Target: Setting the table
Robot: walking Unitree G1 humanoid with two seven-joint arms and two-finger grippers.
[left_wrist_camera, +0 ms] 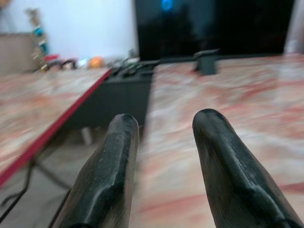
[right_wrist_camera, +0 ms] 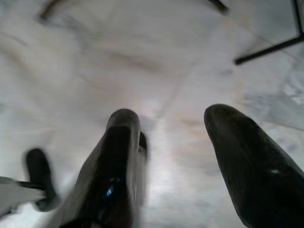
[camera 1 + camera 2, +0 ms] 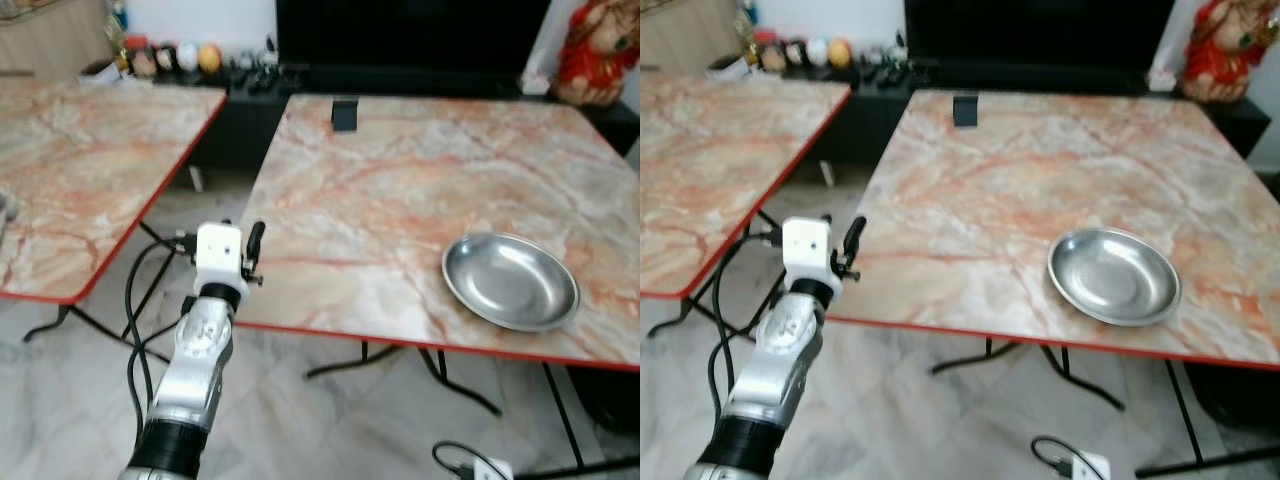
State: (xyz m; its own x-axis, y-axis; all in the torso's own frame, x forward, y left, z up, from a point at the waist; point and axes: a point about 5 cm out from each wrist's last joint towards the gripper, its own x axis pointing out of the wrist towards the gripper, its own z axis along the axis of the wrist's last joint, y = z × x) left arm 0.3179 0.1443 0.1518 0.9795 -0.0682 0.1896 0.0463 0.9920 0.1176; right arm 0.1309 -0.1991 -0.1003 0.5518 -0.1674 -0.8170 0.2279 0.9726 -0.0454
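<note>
A round steel plate (image 3: 510,280) lies empty near the front right corner of the marble-patterned table (image 3: 400,190) with a red edge. My left gripper (image 3: 254,243) is raised at the table's front left edge, above the top, well left of the plate. Seen from its wrist, the left gripper (image 1: 166,118) is open with nothing between its fingers and points along the tabletop. My right gripper (image 2: 173,114) hangs open over the pale floor, holding nothing.
A small black stand (image 3: 344,113) sits at the table's far edge. A second matching table (image 3: 80,170) stands to the left across a narrow gap. A dark cabinet (image 3: 400,40) runs behind, with a red figure (image 3: 598,50) at its right end. Cables (image 3: 140,300) trail on the floor.
</note>
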